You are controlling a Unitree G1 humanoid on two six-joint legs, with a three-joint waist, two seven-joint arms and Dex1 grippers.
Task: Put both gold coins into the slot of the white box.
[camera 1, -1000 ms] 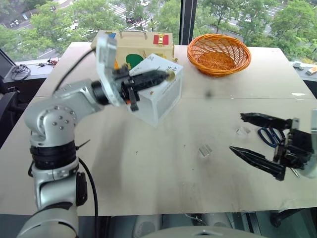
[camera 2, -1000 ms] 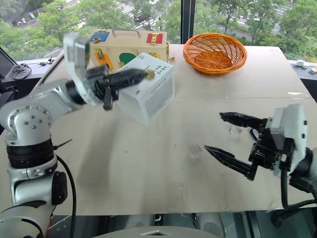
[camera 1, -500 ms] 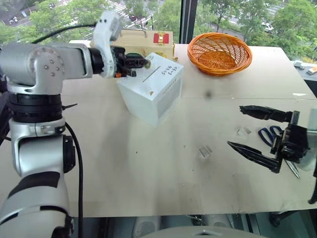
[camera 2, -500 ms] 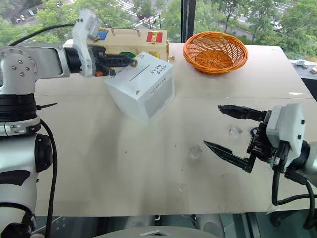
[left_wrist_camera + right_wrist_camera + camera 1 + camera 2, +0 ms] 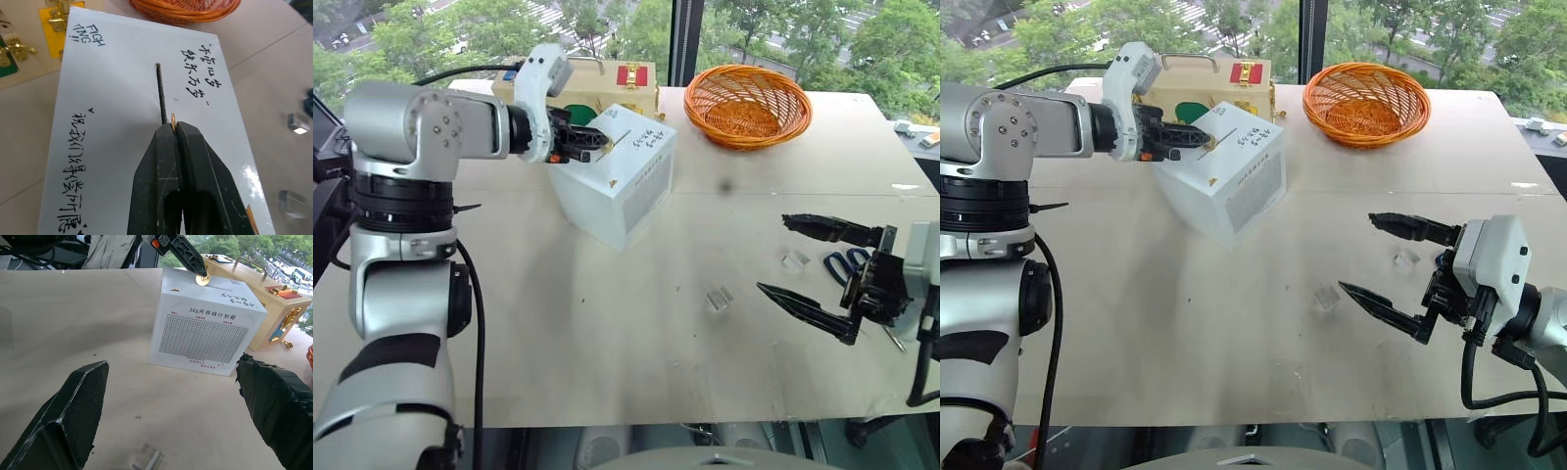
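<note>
Right eye view, nearest first: the right gripper (image 5: 1393, 269) hangs over the tabletop's (image 5: 1234, 372) near right part, its two black fingers spread wide with nothing between them. Just beside it lie two small clear plastic blocks (image 5: 1328, 298) and, toward the right edge, a pair of blue-handled scissors (image 5: 847, 265). I cannot find a second gold coin anywhere on the tabletop, so it may be hidden or too small to tell.

Farther back, toward the far left part, the white cube-shaped box (image 5: 1226, 181) stands with its gridded side facing right, toward the right gripper. The left gripper (image 5: 174, 131) is clamped shut on a small shiny gold coin (image 5: 173, 122), pinching it on edge right at the near end of the thin dark slot (image 5: 161, 95) in the box's top.

The risk is alignment — the coin seems to sit slightly to one side of the slit, and only a sliver of it clears the fingertips. If the fingers part before the rim is in the slot, the coin could tip flat onto the lid or roll off. Pressing down off-line could also shove the box.

Behind stand a wooden latch box with coloured panels (image 5: 1197, 82) and an orange wicker basket (image 5: 1365, 102) at the far edge.
</note>
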